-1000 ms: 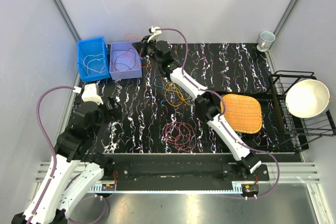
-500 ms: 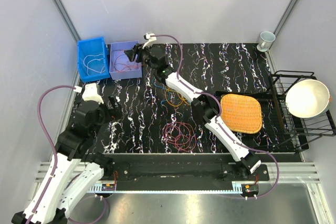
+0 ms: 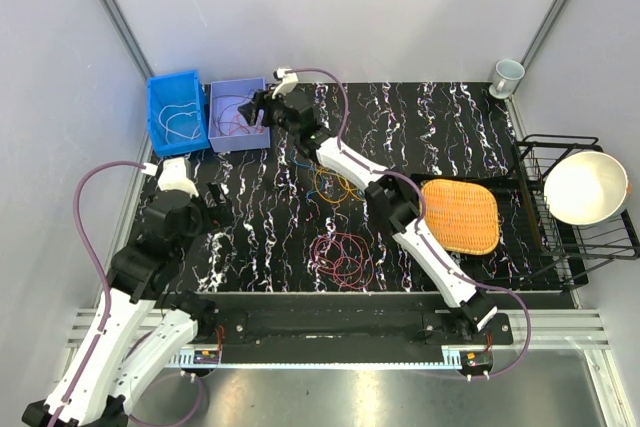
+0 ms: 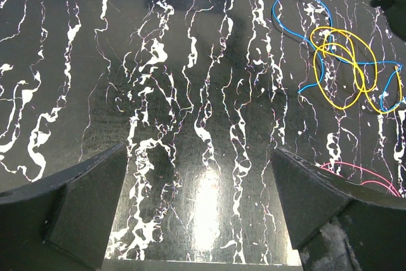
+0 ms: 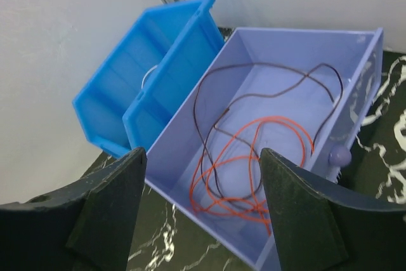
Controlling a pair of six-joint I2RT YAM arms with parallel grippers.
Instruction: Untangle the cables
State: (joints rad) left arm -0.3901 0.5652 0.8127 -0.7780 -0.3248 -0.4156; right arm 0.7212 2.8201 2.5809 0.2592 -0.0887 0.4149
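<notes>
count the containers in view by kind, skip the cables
plastic bins: 2, blue and lavender
wicker basket: 1
white bowl: 1
cup: 1
wire rack: 1
total: 6

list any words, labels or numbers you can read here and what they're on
None can be read.
Blue bin, purple bin, cup, basket, bowl: no print shows on them.
Small boards at the arm bases: any marking is too small to read.
</notes>
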